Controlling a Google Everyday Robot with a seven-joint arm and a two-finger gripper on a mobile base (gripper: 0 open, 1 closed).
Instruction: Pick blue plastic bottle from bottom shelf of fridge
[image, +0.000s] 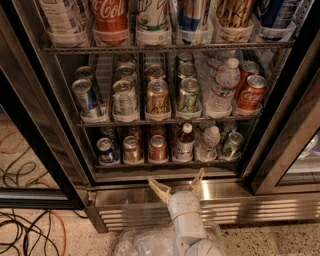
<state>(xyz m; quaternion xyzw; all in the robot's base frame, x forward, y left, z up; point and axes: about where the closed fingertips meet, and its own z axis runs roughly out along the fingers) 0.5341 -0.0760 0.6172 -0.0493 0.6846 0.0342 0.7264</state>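
The blue plastic bottle (185, 141) is small, with a white cap and dark contents. It stands upright in a front lane of the bottom shelf (167, 163) of the fridge (165, 100). A red can (158, 148) is on its left and a clear ribbed water bottle (209, 142) on its right. My gripper (176, 183) hangs open in front of the steel base, just below the shelf edge and slightly left of the bottle. Its two tan fingers (160, 189) spread upward. Nothing is between them.
The middle rack holds several cans and a tall water bottle (222, 87); the top rack holds larger bottles and cans. Black door frames stand at left (45, 150) and right (287, 130). Cables (25, 230) lie on the floor at left. Plastic wrap lies beneath my arm (150, 242).
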